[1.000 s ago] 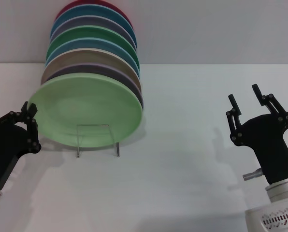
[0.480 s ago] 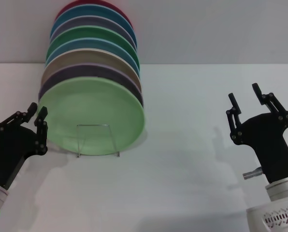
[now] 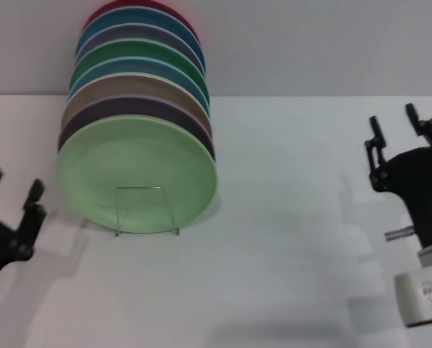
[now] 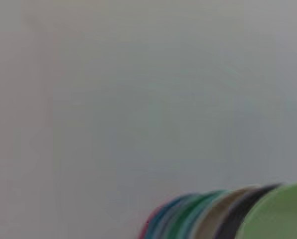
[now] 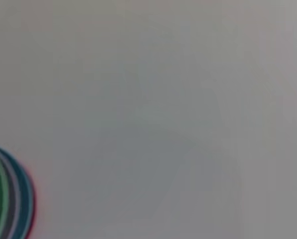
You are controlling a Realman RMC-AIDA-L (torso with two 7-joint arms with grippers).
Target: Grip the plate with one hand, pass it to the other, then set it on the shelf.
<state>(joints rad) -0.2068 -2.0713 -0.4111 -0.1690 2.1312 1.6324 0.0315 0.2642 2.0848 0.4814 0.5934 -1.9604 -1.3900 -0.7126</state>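
White table (image 3: 288,254), both pincers agape, empty.

surface: a plain white table (image 3: 274,254) is seen filling the lower view | wall: a bare pale grey wall (image 3: 310,43) is seen directly behind the table's far edge | light: soft, even lighting is cast, with faint grey shadows laid on the table near its side edges
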